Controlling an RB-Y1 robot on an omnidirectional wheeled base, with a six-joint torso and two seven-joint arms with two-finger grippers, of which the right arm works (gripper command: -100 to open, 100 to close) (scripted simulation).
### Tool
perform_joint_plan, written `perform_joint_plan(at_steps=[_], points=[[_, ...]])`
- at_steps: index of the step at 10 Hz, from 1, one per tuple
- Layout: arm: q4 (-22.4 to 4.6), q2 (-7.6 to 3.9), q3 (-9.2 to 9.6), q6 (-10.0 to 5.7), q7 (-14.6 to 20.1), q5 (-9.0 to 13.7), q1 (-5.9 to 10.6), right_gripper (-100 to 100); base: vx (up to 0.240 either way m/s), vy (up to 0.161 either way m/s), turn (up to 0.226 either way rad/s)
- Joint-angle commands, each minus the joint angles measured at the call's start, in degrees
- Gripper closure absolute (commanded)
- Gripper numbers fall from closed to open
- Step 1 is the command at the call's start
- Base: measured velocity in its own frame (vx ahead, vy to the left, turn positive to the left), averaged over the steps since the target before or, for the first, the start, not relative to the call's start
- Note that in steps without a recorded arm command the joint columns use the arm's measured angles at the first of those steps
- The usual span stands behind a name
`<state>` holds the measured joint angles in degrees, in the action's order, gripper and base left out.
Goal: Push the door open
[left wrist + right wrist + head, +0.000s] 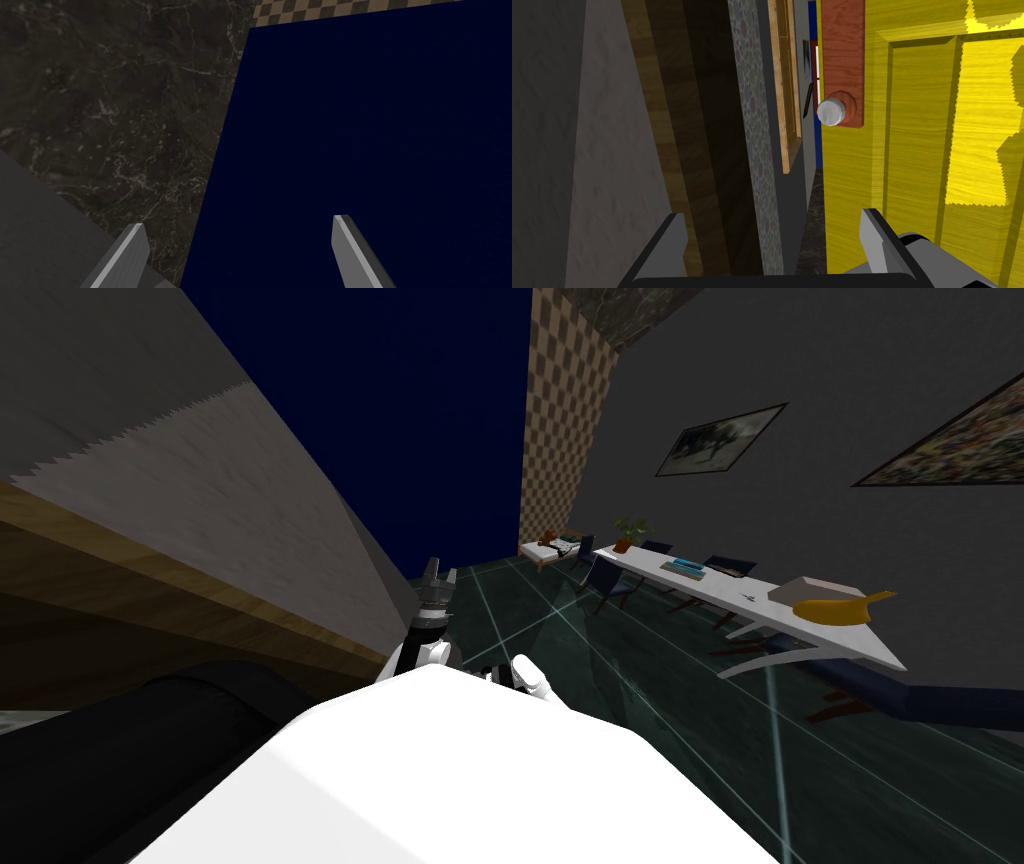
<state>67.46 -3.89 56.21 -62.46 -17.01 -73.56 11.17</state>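
In the right wrist view a yellow panelled door (912,150) carries a reddish-brown plate (842,60) with a round grey knob (830,111). The door stands ajar, with a narrow gap along its knob edge beside a wooden frame (784,100). My right gripper (774,230) is open and empty, a short way off the door edge, touching nothing. My left gripper (240,240) is open too, facing a dark blue surface (375,125). In the head view the left gripper (436,580) rises just above my chest towards that blue surface.
A grey wall (200,488) with a wooden frame (150,578) runs close on the left in the head view. A long white table (760,598) with dark chairs, a plant and a yellow object stands along the right wall. Dark green floor (600,668) lies between.
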Motion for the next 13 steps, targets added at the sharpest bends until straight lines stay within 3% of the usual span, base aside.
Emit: perform_joint_plan(at_steps=[1, 4, 13], points=[[0.0, 0.00, 0.00, 0.00, 0.0, 0.0, 0.00, -100, -0.005, 0.002, -0.017], [0.3, -0.14, 0.27, 0.46, 0.7, -0.2, 0.04, -100, -0.034, 0.009, -0.080], [0.3, -0.14, 0.27, 0.46, 0.7, -0.2, 0.04, -100, -0.003, 0.000, 0.000]])
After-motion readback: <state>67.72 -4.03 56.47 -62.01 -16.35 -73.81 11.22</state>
